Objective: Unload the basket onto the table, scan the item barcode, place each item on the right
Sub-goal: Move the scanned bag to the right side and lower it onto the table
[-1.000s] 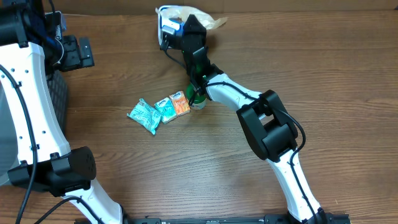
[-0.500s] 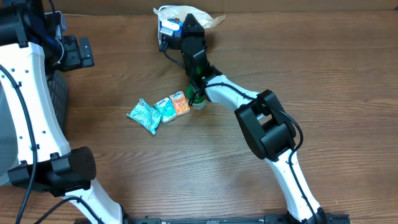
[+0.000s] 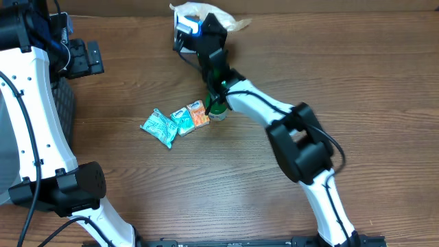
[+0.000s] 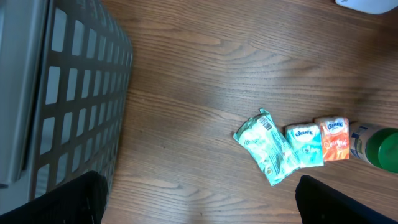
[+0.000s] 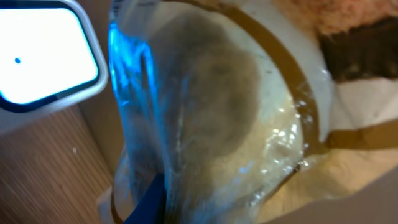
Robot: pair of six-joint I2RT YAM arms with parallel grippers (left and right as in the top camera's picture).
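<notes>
Sitting far left: a dark mesh basket (image 3: 65,103) beside the white left arm; neither has moved since a second ago.
Left gripper (image 4: 199,180): spread wide and holding nothing, hanging over bare table (image 3: 357,82) between the basket and the packets, where it was before.
Packets: a teal packet (image 3: 159,128), a teal tissue pack (image 3: 182,121) and an orange tissue pack (image 3: 199,114) lie flat in a row, edges touching, unchanged.
Green bottle (image 3: 217,110): upright, just right of the orange pack and partly under the right arm, unchanged.
Scanner (image 3: 184,26): white with a blue edge, at the back of the table; its lit face fills the upper left of the right wrist view.
Right gripper (image 3: 204,27): pressed nearly together, pinching the clear wrap of the bagged item (image 3: 233,22). It has shifted slightly toward the back edge, and the elbow has swung out to the right.
Bagged item, close up: pale and round inside crinkled plastic, held just beside the scanner, with blue light falling on its left side. No barcode is readable.
</notes>
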